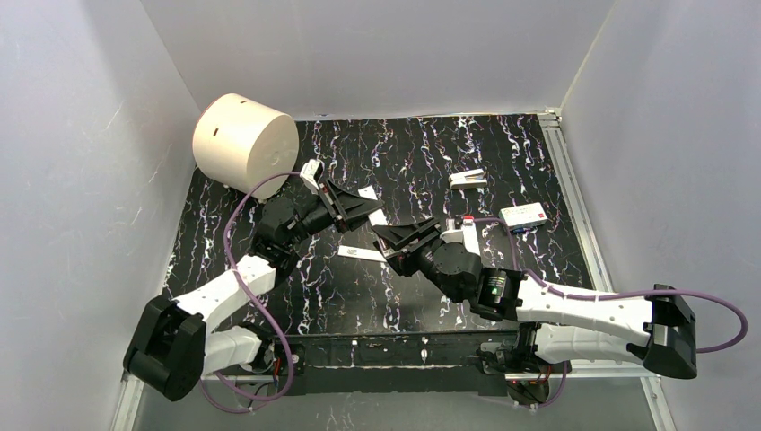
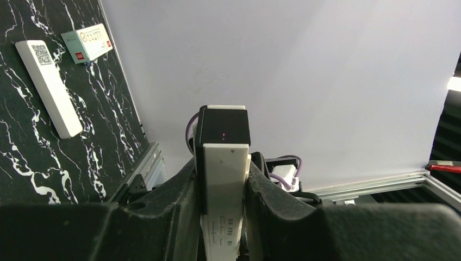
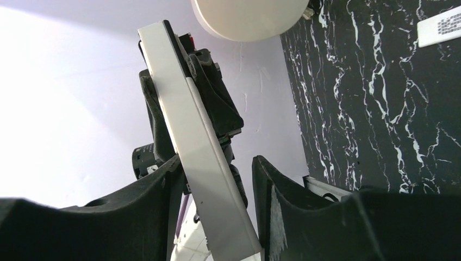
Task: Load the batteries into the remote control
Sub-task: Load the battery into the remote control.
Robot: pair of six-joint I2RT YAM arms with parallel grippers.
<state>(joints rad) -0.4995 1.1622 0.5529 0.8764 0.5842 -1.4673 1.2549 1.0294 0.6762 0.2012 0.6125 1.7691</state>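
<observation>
My left claw (image 2: pixel 224 187) clamps the remote control (image 2: pixel 224 157), my right claw (image 3: pixel 217 163) stands open around its far end, so an off-centre squeeze could twist it loose.

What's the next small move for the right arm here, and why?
Probably close the jaws of the right gripper on the remote. Its free end sits between them with a gap on one side, while the left gripper clamps the other end.
</observation>
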